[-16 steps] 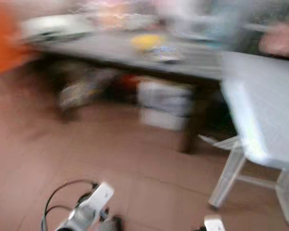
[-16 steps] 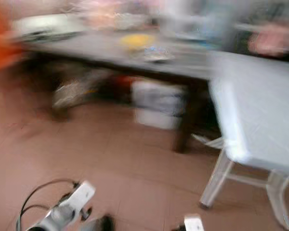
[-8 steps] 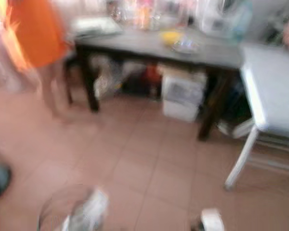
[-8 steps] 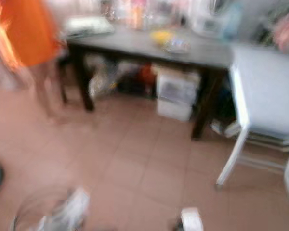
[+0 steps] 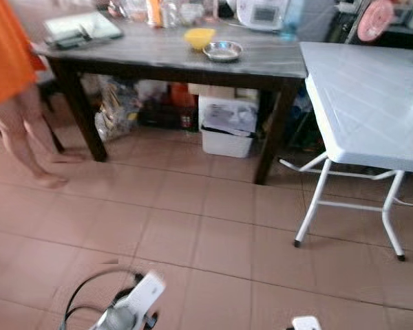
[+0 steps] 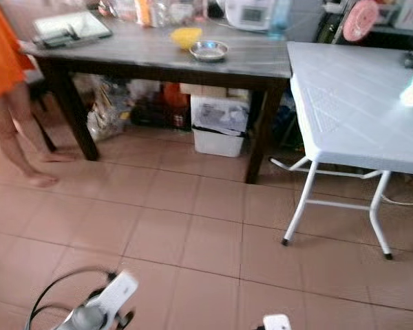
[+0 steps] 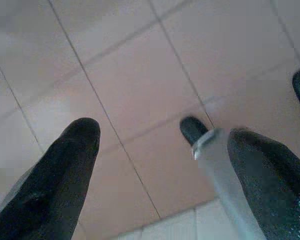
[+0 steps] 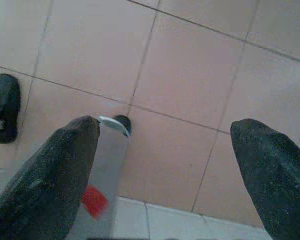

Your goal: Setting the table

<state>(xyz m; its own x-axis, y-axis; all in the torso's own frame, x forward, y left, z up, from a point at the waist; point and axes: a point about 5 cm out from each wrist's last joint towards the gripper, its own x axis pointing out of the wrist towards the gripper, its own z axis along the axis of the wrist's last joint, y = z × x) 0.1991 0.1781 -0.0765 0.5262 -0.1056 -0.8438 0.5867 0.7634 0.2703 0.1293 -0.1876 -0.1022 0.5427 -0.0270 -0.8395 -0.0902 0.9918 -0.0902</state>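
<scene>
your left claw [image 7: 160,165] and right claw [image 8: 165,165] are hanging low over the terracotta tiled floor [image 5: 193,227], both with fingers spread wide and holding nothing. farther ahead you're facing a dark wooden bench [image 5: 158,55] carrying a yellow bowl [image 5: 199,37] beside a shallow steel dish [image 5: 222,51]. a white folding plastic bench [image 5: 365,103] is standing to its right.

You're looking down at a floor [image 5: 193,234] of reddish-brown tiles that fills the lower half of the frame. A dark wooden table [image 5: 158,58] spans the upper left and centre, with a white bin [image 5: 227,127] and bags beneath it. At upper right stands a white folding table [image 5: 365,103] on thin metal legs.
</scene>
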